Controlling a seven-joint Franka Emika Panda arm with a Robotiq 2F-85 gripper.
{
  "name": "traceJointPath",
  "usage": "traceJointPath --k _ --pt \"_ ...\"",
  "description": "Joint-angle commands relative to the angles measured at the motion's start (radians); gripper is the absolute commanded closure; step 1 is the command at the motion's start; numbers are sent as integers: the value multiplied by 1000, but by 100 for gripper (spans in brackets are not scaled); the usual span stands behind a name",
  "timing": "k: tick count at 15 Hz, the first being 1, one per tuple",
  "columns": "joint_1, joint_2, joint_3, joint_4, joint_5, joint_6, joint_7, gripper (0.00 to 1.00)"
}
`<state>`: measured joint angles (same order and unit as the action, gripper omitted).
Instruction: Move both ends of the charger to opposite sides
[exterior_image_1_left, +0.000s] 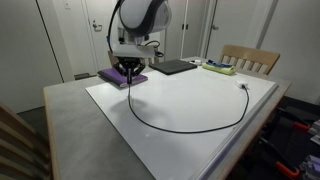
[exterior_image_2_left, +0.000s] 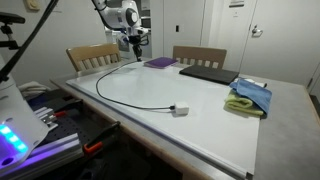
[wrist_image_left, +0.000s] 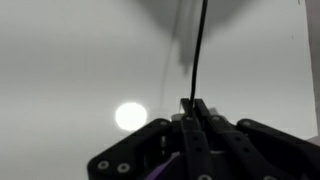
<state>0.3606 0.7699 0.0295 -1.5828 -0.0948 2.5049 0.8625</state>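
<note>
The charger (exterior_image_1_left: 190, 130) is a thin black cable lying in a wide loop on the white tabletop (exterior_image_1_left: 200, 100). One end is pinched in my gripper (exterior_image_1_left: 130, 72), which is shut on it just above the table near the purple pad (exterior_image_1_left: 118, 77). In the wrist view the cable (wrist_image_left: 200, 50) runs straight away from between the closed fingertips of the gripper (wrist_image_left: 195, 103). The other end (exterior_image_1_left: 244, 86) lies free near the table's edge, and it shows as a small pale plug (exterior_image_2_left: 180, 110) in an exterior view. There the cable (exterior_image_2_left: 108, 92) curves back toward the gripper (exterior_image_2_left: 135, 45).
A dark laptop (exterior_image_1_left: 173, 67) lies flat behind the gripper, also visible as the laptop (exterior_image_2_left: 210, 74). Green and blue cloths (exterior_image_2_left: 250, 97) sit near a table corner. Wooden chairs (exterior_image_2_left: 92, 55) (exterior_image_2_left: 198, 56) stand along one side of the table.
</note>
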Motion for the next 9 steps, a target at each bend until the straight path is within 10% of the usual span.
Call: traceJointPath --k 1,9 --pt "13 0 -16 3 18 -2 -19 93" --pt "-6 31 123 58 74 13 -329 98"
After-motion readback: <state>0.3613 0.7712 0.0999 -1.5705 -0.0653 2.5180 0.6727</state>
